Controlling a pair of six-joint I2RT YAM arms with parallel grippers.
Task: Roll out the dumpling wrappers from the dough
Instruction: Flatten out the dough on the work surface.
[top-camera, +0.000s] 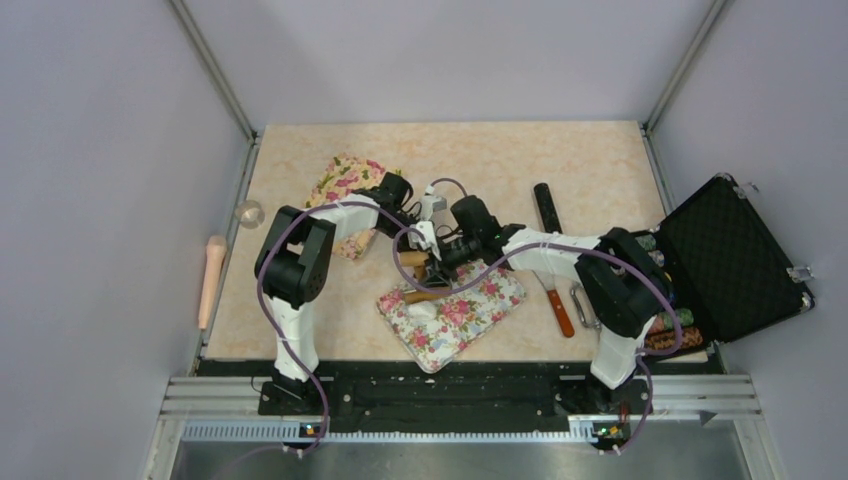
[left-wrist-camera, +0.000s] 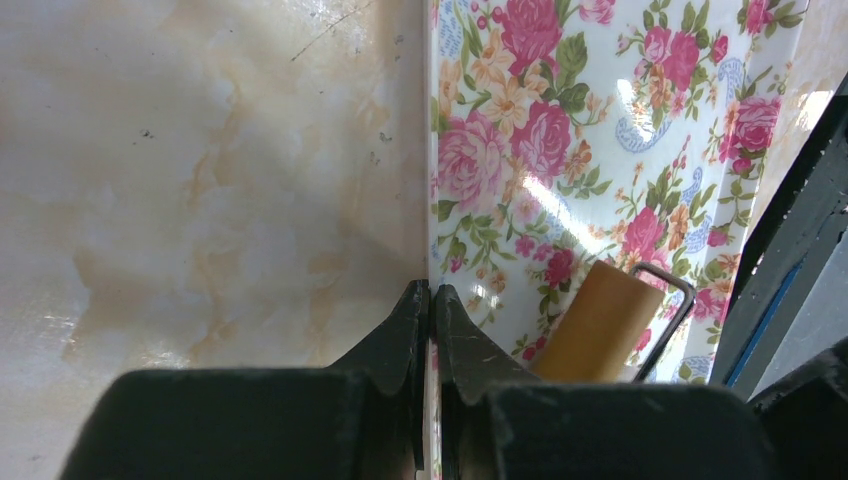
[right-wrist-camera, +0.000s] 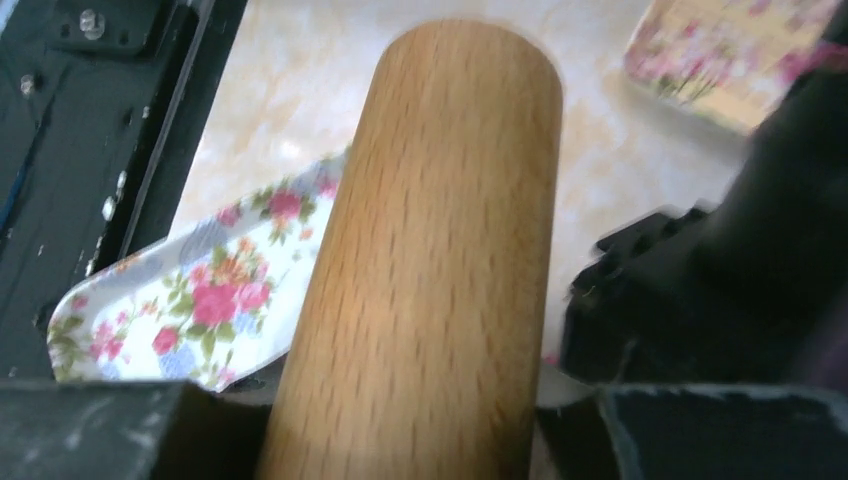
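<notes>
Wooden rolling pin (right-wrist-camera: 440, 250) is clamped by the right gripper (right-wrist-camera: 400, 440) over the floral tray (left-wrist-camera: 600, 120), whose edge is pinched by the left gripper (left-wrist-camera: 432, 310), seemingly for steadying.

A beige, marble-patterned table (top-camera: 600, 160) fills the floor of a booth closed in by plain pale lilac-grey walls (top-camera: 100, 200), with aluminium struts (top-camera: 215, 70) running up the back corners, a ribbed metal rail (top-camera: 450, 400) along the near edge, and soft, even light throughout.
</notes>
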